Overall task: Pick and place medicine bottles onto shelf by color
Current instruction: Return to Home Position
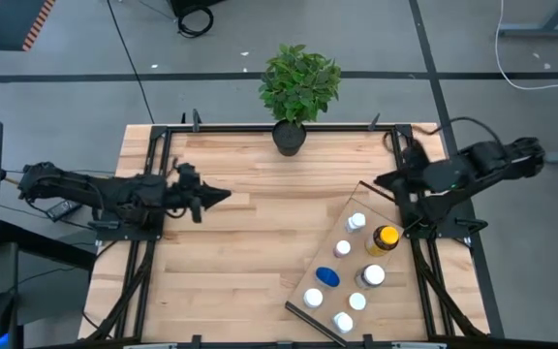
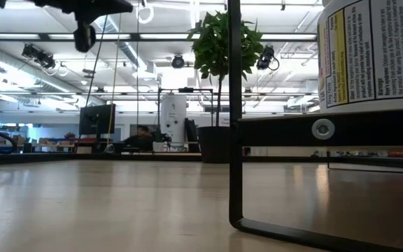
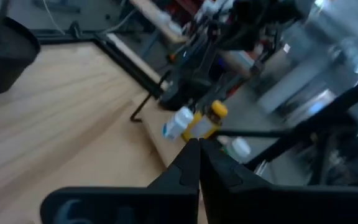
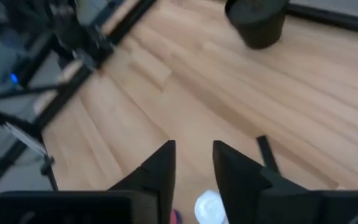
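Note:
The shelf (image 1: 341, 279) is a light-wood board with dark trim, lying at an angle at the table's near right. Several bottles stand on it: white-capped ones (image 1: 356, 222) (image 1: 313, 298), a blue-capped one (image 1: 327, 277) and an amber one with a yellow cap (image 1: 384, 239). My right gripper (image 1: 384, 181) (image 4: 194, 155) is open and in the air over the shelf's far corner, with a white cap (image 4: 209, 206) below it. My left gripper (image 1: 219, 196) (image 3: 197, 149) is shut and empty above the table's left half, pointing toward the shelf. In the low view one bottle's label (image 2: 369, 56) stands very near.
A potted green plant (image 1: 298, 87) stands at the middle of the table's far edge. Bare plank tabletop (image 1: 250, 252) lies between the left gripper and the shelf. The shelf's dark trim post (image 2: 235, 140) rises close to the low camera. Black frame rails run along the table's sides.

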